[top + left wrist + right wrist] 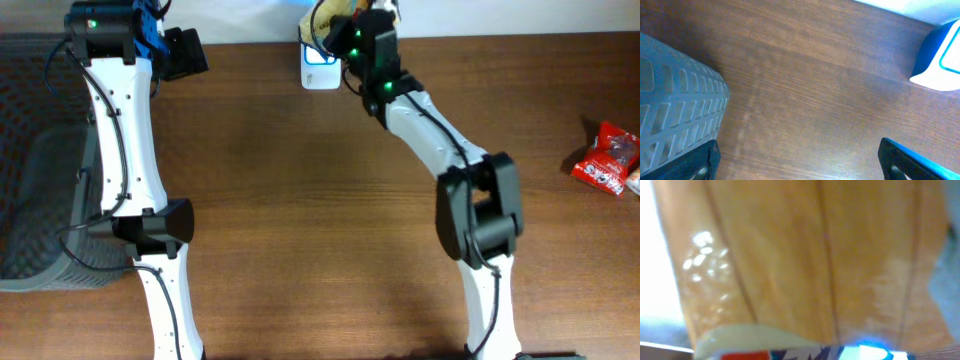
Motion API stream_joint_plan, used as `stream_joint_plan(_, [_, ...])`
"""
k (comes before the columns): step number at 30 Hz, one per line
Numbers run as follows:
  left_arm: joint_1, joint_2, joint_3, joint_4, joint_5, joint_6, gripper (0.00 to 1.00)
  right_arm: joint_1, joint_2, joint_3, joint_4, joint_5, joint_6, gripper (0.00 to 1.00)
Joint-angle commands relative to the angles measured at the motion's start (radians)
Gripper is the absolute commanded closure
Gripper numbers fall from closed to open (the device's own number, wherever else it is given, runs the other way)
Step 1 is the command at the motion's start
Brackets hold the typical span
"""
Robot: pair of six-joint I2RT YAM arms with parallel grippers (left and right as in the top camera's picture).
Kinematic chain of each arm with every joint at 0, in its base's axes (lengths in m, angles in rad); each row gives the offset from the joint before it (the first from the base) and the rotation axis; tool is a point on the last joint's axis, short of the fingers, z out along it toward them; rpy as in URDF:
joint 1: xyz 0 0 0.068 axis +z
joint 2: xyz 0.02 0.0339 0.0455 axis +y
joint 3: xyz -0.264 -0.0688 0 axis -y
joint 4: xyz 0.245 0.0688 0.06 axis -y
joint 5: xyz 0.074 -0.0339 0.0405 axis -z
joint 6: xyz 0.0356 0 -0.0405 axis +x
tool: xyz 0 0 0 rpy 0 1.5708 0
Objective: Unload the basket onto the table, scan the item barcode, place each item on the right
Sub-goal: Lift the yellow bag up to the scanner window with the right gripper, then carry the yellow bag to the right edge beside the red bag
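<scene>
At the far edge of the table, the right gripper (pixel 352 22) was clamped on the yellow packet (pixel 790 255), holding it just above the white-and-blue scanner (pixel 318 66). Over by the grey basket (pixel 40 200), the left gripper (pixel 797 162) hung with jaws wide apart, holding nothing. A red packet (pixel 606 158) lay well off to the right.
</scene>
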Motion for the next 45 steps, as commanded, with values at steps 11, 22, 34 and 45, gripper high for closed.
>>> stream_joint_plan(11, [0.005,-0.013,0.010,-0.001,-0.008,-0.006,0.01,-0.055,-0.172,0.020,-0.130,0.058,-0.123,0.96])
stream_joint_plan(22, [0.005,-0.013,0.010,-0.001,-0.008,-0.006,0.01,-0.636,-0.340,0.016,-1.126,0.343,-0.191,0.96])
stream_joint_plan(34, [0.005,-0.013,0.010,-0.001,-0.008,-0.006,0.01,-0.817,-0.170,0.005,-1.080,0.262,-0.474,0.39])
stream_joint_plan(45, [0.005,-0.013,0.010,-0.001,-0.008,-0.006,0.01,-0.817,-0.562,0.006,-1.404,0.219,-0.339,0.01])
